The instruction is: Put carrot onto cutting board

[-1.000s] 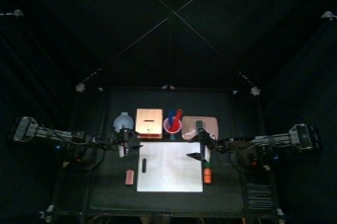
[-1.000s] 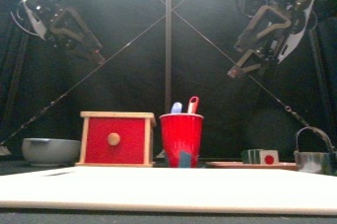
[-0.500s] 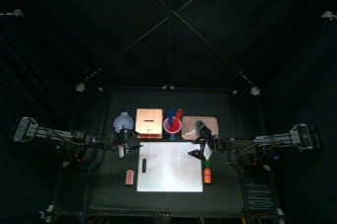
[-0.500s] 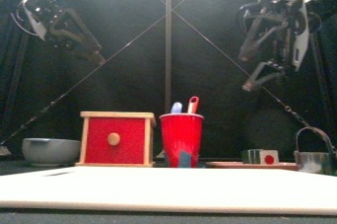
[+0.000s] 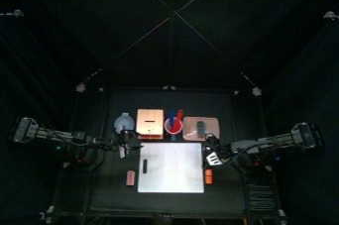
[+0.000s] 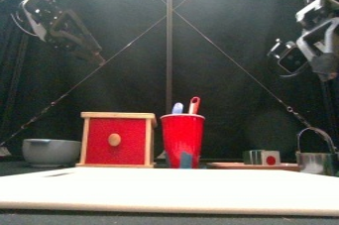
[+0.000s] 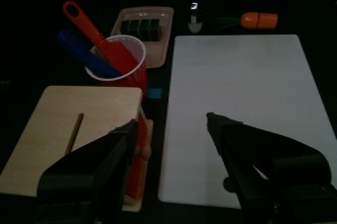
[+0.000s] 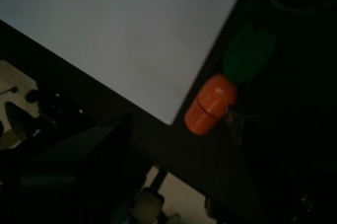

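Black curtains close in a small black table. Going left to right in the top view, the left arm hangs over the table's left edge; its gripper has its jaws spread wide, holding nothing, above the seam between a red box with a tan top and the white cutting board. A small salmon piece lies just left of that board. Behind it stand a grey bowl, the red box and a red cup with utensils. The carrot lies on the table, just beside the cutting board's right edge near the front corner, not on it. Above it the right gripper hangs with jaws wide, empty.
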